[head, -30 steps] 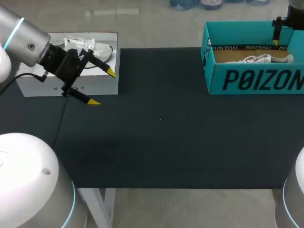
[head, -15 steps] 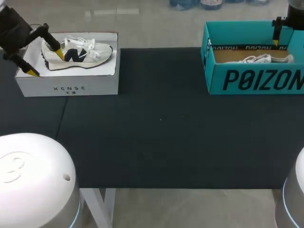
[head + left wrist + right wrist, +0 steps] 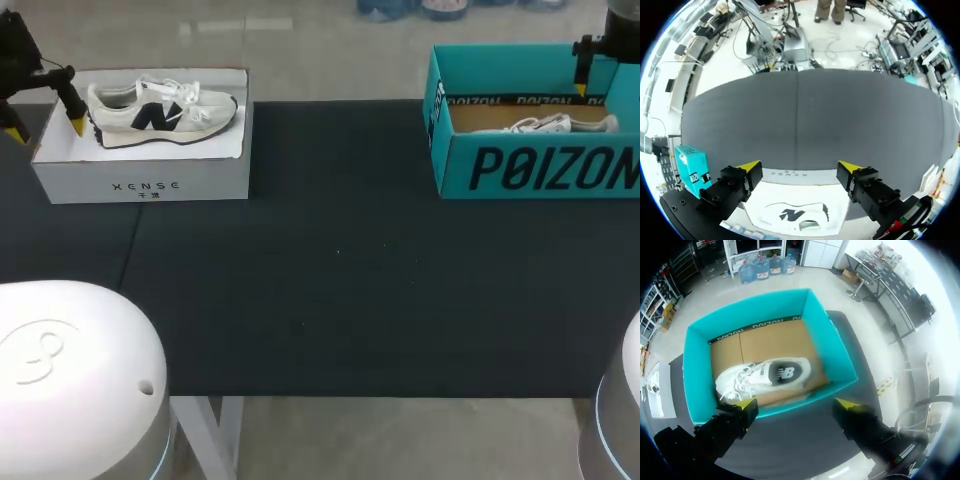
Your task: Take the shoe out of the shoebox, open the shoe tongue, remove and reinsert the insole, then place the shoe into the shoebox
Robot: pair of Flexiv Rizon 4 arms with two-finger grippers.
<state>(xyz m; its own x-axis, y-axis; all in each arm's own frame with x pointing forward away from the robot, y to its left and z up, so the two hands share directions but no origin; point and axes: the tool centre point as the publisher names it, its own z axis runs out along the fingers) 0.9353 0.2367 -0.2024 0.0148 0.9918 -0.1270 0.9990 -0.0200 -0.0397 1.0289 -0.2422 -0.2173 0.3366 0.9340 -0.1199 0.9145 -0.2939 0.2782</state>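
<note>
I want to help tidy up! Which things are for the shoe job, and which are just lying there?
For the job: white box, cream shoe, teal box, white shoe, left fingers, right fingers.
Just there: the black table.

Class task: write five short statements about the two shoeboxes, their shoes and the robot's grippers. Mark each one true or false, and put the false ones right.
1. The white shoebox holds a white shoe with a black mark. True.
2. The left gripper is shut on that shoe. False: it is open, its fingers wide apart and not gripping the shoe.
3. The teal shoebox is empty. False: a second white shoe lies in it.
4. The right gripper is open above the teal shoebox. True.
5. A shoe lies on the table between the boxes. False: both shoes are in their boxes.
</note>
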